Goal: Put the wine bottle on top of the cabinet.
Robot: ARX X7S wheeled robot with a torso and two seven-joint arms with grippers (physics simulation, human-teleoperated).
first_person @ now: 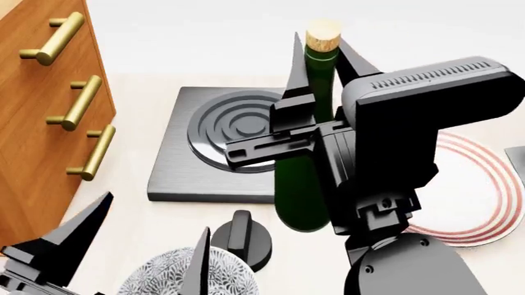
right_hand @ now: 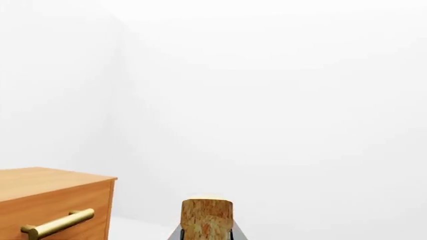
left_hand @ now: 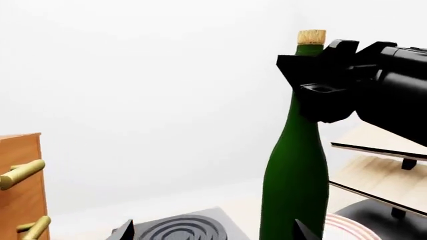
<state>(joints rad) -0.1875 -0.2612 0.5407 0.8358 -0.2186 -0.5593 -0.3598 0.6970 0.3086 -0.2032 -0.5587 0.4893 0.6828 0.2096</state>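
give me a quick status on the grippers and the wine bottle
Right gripper shut on wine bottle at the neck, bottle upright. Left gripper open, empty, low by the patterned bowl. Cabinet to the left, top not yet reached.

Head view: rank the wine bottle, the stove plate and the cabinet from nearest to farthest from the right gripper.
1. Wine bottle: held at the neck between the jaws of the right gripper.
2. Stove plate: on the counter just behind and left of the bottle.
3. Cabinet: farthest, along the left edge, past the stove plate.
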